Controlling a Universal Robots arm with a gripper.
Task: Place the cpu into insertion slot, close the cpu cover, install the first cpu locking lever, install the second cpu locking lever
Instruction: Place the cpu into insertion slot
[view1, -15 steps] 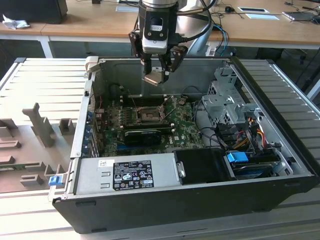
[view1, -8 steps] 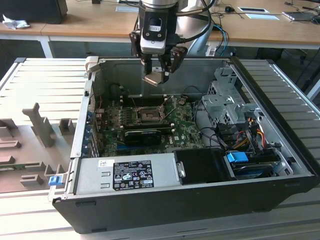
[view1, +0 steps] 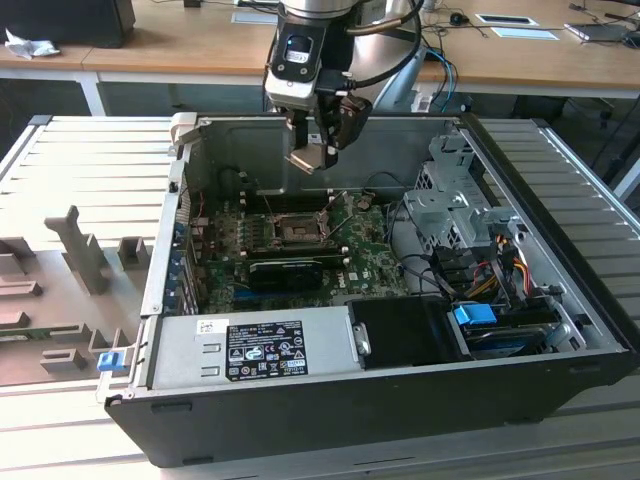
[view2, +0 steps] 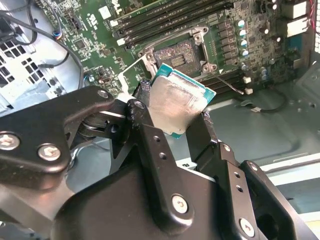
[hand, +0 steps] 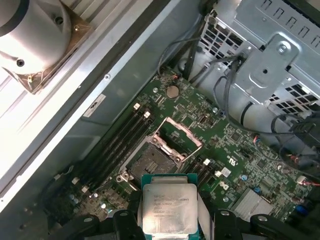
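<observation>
While aloft, cpu (hand: 169, 207) between jaws

Work desk (view1: 90, 150) up front: grey ribbed metal, slats running across, w/ grey fixtures (view1: 85, 250) standing at the exterior view's left. Behind it, light wooden desks (view1: 180, 55) on white legs, dark underneath. On them: black box (view1: 75, 20), crumpled white paper (view1: 25, 45), flat sheets (view1: 525, 30). Light even, soft.

A lab or workshop: an opened computer case (view1: 380, 410) on a slatted metal bench (view1: 90, 160), wooden desks (view1: 180, 50) behind.
</observation>
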